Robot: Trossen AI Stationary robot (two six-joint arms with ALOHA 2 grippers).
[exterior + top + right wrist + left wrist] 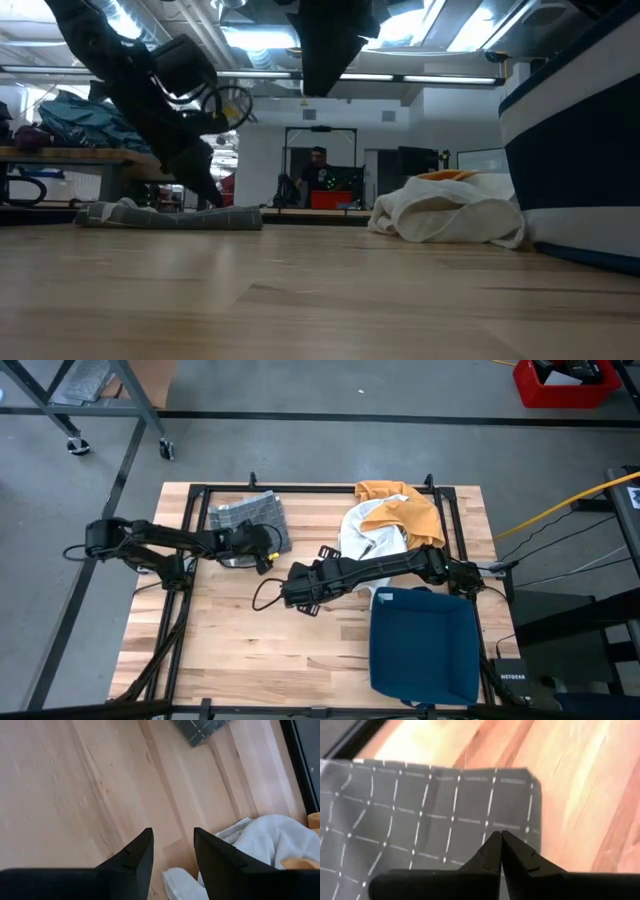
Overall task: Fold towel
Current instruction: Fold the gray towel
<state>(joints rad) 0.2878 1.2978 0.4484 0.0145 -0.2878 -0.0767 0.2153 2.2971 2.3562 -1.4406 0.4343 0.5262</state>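
Container: 1 dark blue fabric bin (420, 645) stands at the near right of the light wooden slatted table (230, 650); what it holds cannot be told. Just beyond it lies a loose heap of white and mustard-yellow cloths (385, 520), on the tabletop, not in the bin.

Task item: the grey checked towel (252, 520) lies folded flat at the far left of the table.

My left gripper (500, 845) has its 2 fingers pressed together, nothing between them, the tips poised over the towel near 1 corner; contact cannot be told. That arm reaches in from the left edge.

My right gripper (172, 845) stands partly parted, holding nothing, over bare wood near the table's middle, the white cloth just beside it
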